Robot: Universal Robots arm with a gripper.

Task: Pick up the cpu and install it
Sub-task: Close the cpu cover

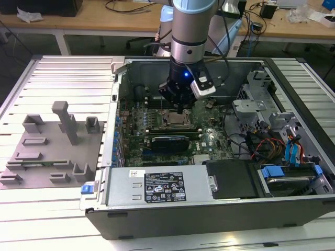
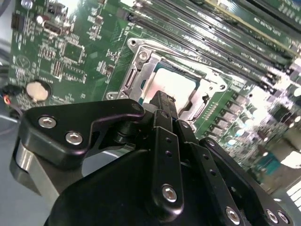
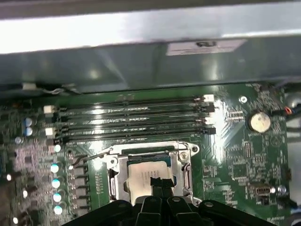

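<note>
The cpu point(image 1: 175, 120), a pale silvery square chip, lies flat inside the metal socket frame point(image 1: 177, 125) on the green motherboard within the open computer case. In both wrist views the cpu point(image 2: 173, 84) point(image 3: 140, 175) rests in the socket frame point(image 2: 141, 57) point(image 3: 186, 162), whose bracket stands open around it. My gripper point(image 1: 180, 110) hangs straight over the socket. Its black fingertips point(image 2: 162, 100) point(image 3: 160, 181) are pressed together just above the cpu's edge, with nothing between them. I cannot tell whether they touch the chip.
A long black expansion card point(image 1: 168, 142) lies just in front of the socket, with memory slots point(image 3: 131, 117) beside it. A power supply point(image 1: 157, 186) and drive cages with cables point(image 1: 282, 138) crowd the case. A grey fixture tray point(image 1: 52, 151) sits at the exterior view's left.
</note>
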